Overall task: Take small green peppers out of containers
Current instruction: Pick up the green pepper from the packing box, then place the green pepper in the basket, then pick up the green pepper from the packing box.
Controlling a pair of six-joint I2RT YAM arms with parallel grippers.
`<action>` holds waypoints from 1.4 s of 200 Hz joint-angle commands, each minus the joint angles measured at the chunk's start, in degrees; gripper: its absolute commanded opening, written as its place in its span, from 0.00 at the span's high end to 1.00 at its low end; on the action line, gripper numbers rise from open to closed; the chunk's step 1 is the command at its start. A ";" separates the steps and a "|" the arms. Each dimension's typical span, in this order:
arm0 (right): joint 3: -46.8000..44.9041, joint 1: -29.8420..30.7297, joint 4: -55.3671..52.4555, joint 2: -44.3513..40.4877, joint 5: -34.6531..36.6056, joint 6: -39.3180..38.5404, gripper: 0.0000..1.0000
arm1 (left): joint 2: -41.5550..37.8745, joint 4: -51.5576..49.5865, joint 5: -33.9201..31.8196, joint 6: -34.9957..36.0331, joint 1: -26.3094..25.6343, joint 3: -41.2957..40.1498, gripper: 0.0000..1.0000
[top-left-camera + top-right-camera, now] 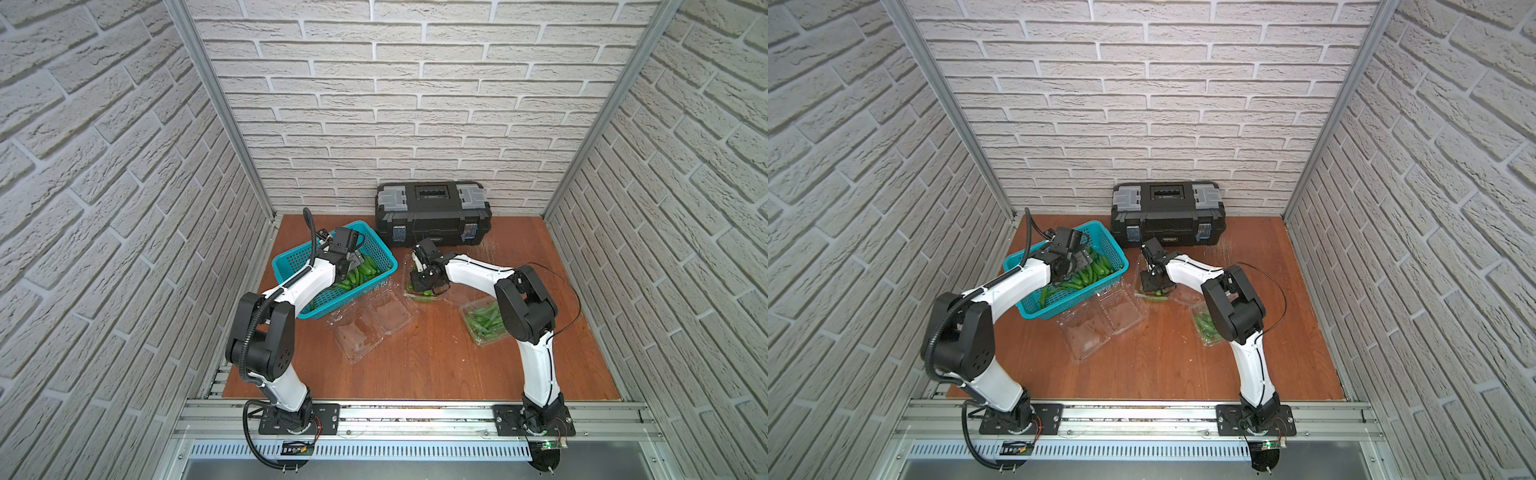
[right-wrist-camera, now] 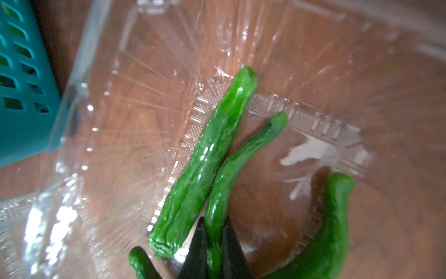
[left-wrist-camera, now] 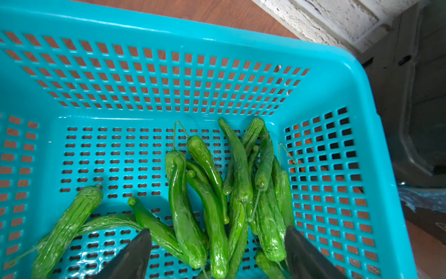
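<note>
Slim pepper (image 2: 231, 174) in clear container (image 2: 144, 120) clenched between right jaws, left jaws spread wide above peppers (image 3: 183, 205) in basket (image 3: 337, 72)

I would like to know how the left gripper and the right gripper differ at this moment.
The left gripper stands open and holds nothing, while the right gripper is shut on a small green pepper. The left gripper hangs over the loose peppers in the teal basket, while the right gripper is down inside an open clear container. Both point down at green peppers.
</note>
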 commanded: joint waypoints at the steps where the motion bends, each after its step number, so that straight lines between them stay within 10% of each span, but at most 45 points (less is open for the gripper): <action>1: -0.56 0.34 0.19 -8.70 0.28 -0.79 0.96 | 0.24 1.96 -0.98 0.17 0.09 0.68 0.14; 90: 15.97 1.56 9.21 -2.03 -26.78 0.22 0.94 | -3.32 0.89 -6.09 -1.46 0.18 -2.05 0.12; 114: 20.24 1.69 13.96 2.62 -33.26 6.11 0.71 | -4.05 1.15 -6.11 -0.66 -0.03 -2.40 0.11; 202: -7.16 -6.52 24.89 -15.73 -17.90 13.92 0.67 | 3.68 12.47 14.39 28.15 -11.32 8.83 0.14; 245: -17.11 -10.43 21.41 -25.29 -4.42 14.90 0.69 | 16.14 0.33 25.70 36.55 -17.03 23.64 0.15; 280: -18.87 -12.06 18.87 -27.83 -2.09 13.44 0.70 | 27.49 -16.22 19.73 40.00 -19.83 37.59 0.22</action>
